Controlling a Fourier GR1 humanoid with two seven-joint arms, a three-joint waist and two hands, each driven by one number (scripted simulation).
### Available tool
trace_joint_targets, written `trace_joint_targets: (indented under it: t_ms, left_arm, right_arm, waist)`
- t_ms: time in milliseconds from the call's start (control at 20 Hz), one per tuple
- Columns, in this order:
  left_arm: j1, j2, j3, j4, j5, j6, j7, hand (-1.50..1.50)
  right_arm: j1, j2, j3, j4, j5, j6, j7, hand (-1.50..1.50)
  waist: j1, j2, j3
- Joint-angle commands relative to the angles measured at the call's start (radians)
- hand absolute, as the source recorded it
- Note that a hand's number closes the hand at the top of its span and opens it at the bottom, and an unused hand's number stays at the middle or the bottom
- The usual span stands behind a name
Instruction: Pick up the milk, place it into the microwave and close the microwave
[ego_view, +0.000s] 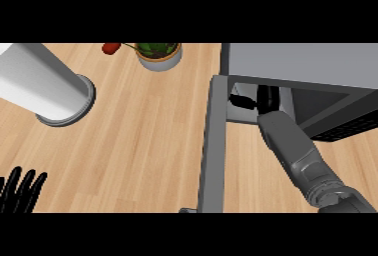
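Head view: your right hand (255, 101) is reaching into the open microwave (310, 65), whose door (212, 145) swings out toward you. Can't tell if its fingers are clenched or released. Milk isn't visible, likely in there, hidden by the hand. Set it down deep and upright, pull back clear of the door, then close it. Left hand (21, 192) rests released at the table (140, 140) edge, cut off.

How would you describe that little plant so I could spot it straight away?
Start at the grey microwave in the upper right of the wooden counter. Just left of it, at the counter's far edge, stands the potted plant. Unlike the white cylinder further left, it has green leaves and a red flower.
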Motion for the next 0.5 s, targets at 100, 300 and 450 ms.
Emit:
trace_joint_targets:
  t_ms: [100, 300, 450]
  left_arm:
    - [0.029, -0.016, -0.004, -0.008, -0.011, -0.004, -0.012, -1.5]
    - [0.01, -0.013, -0.004, -0.023, 0.002, 0.017, 0.023, -1.5]
    - [0.036, -0.002, 0.029, 0.022, -0.014, -0.024, -0.036, -1.5]
  right_arm:
    - [0.064, 0.057, -0.091, -0.06, -0.096, 0.158, -0.128, -1.5]
    - [0.1, 0.044, -0.117, -0.044, -0.117, 0.242, -0.185, -1.5]
    - [0.168, 0.054, -0.132, -0.037, -0.128, 0.286, -0.262, -1.5]
  waist:
    - [-0.028, -0.021, 0.0]
    - [-0.038, -0.02, -0.001]
    - [-0.059, -0.034, -0.003]
